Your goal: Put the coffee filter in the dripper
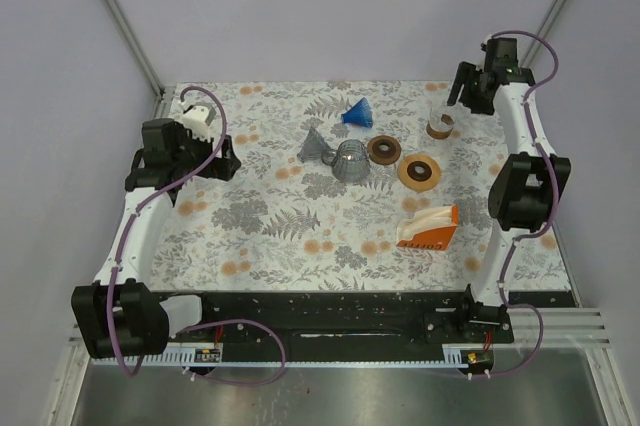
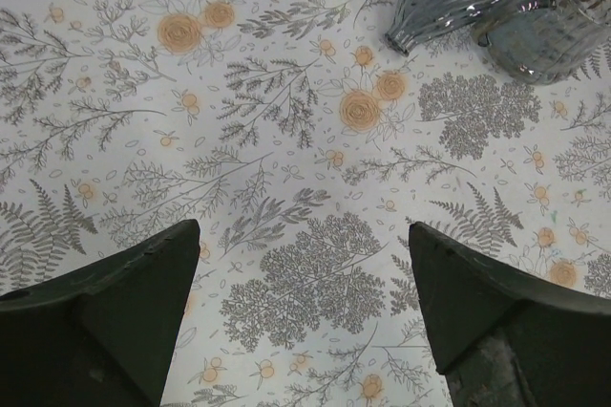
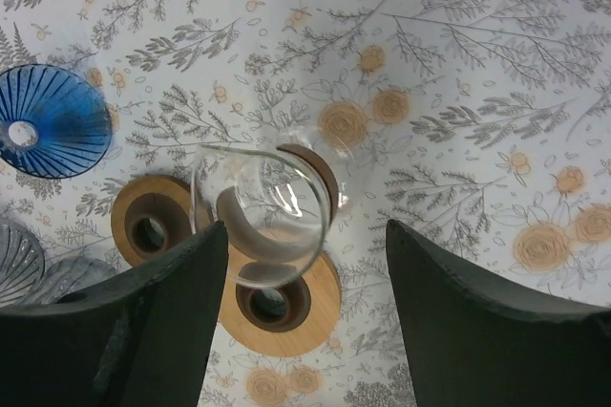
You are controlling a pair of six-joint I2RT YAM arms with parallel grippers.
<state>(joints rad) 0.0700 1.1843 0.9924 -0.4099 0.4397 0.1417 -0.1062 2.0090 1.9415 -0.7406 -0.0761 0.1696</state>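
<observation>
The coffee filters are a white stack in an orange holder lying at the right of the table, far from both grippers. A clear glass dripper on a brown collar stands at the far right. My right gripper hovers over it. In the right wrist view the clear glass dripper lies close to the left finger of my right gripper, whose jaws stand apart with nothing clamped. My left gripper is at the left of the table. In its wrist view my left gripper is open over bare cloth.
A blue dripper sits at the back centre. Two grey ribbed glass drippers lie together in the middle. Two wooden rings lie to their right. Flowered cloth covers the table.
</observation>
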